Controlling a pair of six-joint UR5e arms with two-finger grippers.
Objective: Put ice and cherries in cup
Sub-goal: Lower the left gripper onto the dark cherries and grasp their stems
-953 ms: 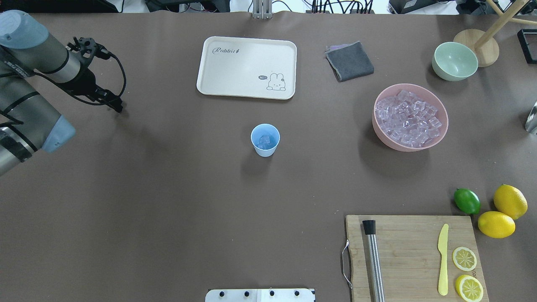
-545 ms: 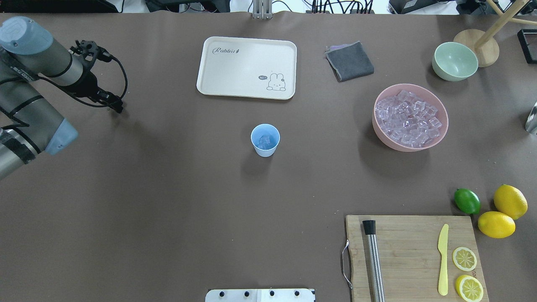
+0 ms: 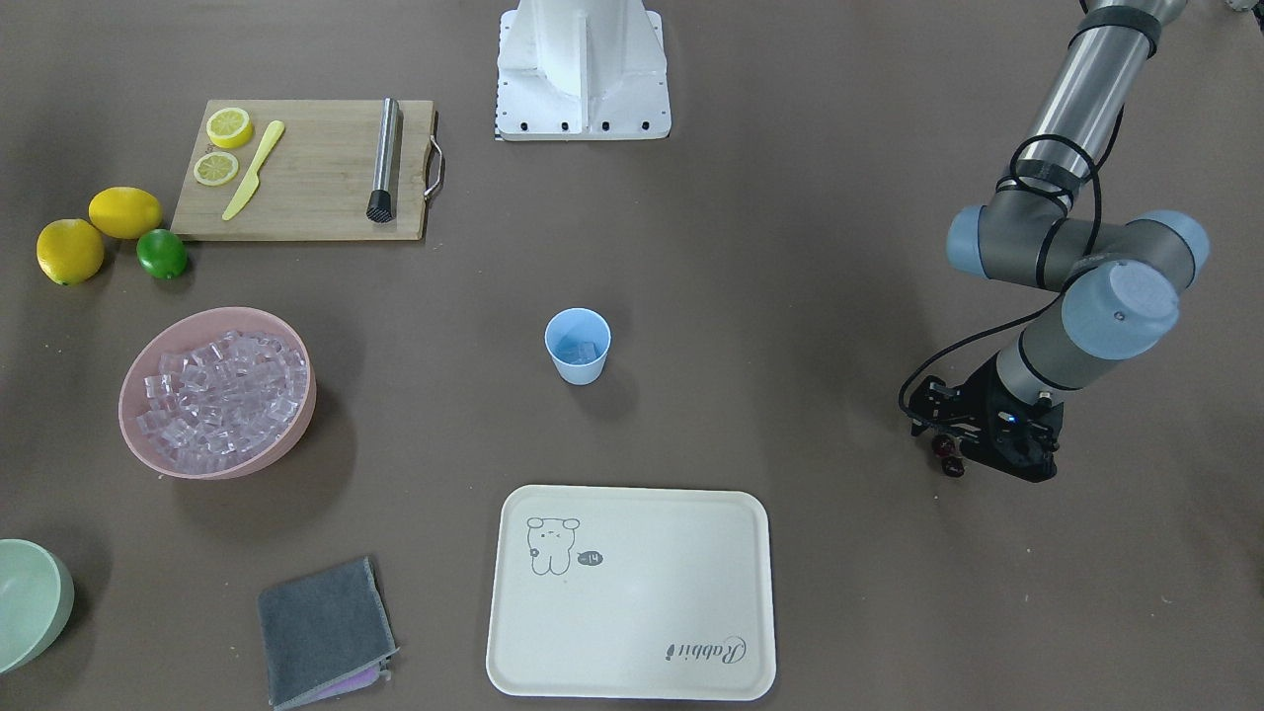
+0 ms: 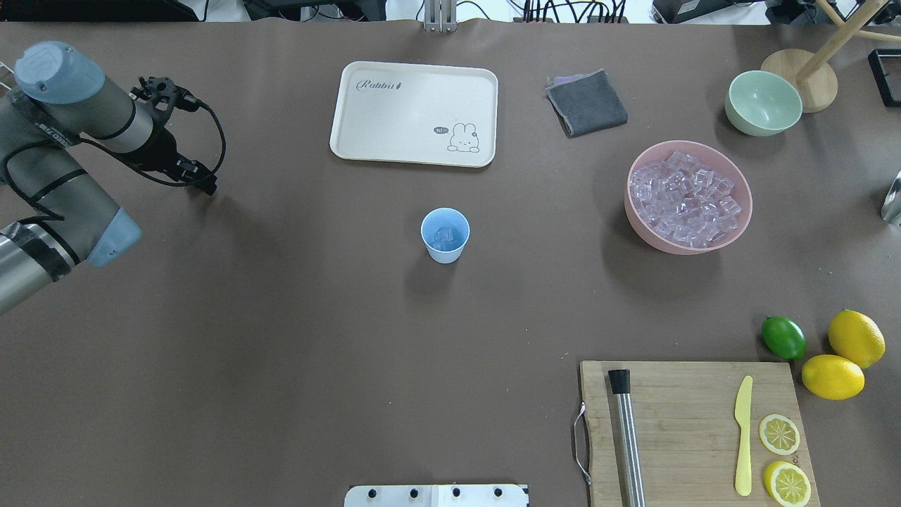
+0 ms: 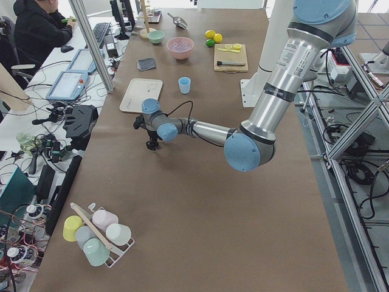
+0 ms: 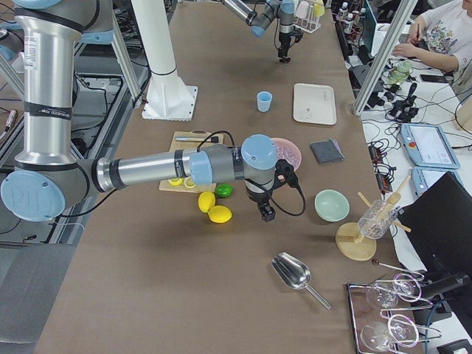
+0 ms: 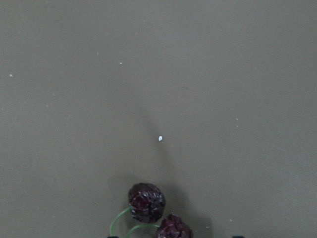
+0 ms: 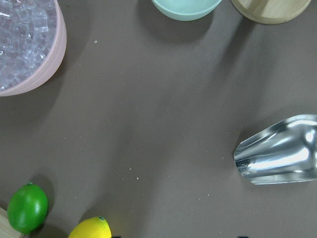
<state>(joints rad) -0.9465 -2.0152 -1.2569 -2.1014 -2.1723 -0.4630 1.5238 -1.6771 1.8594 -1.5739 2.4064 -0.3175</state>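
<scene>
the left gripper (image 4: 208, 186) is still wide open and starting to close, not yet holding the thin green stems of the cherries (image 7: 147, 202), which lie on the table just under it. they are tiny and light. the stems are the best spot to hold, but they are bendy and can swing or slip. the cup (image 4: 445, 255), with some ice (image 4: 443, 236) inside, is well apart, off to this gripper's right. i cannot tell how wide the right gripper (image 6: 265, 214) is.

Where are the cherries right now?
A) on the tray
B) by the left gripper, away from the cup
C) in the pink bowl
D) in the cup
B: the cherries sit at the left gripper, far from the cup, which holds only ice.
</scene>
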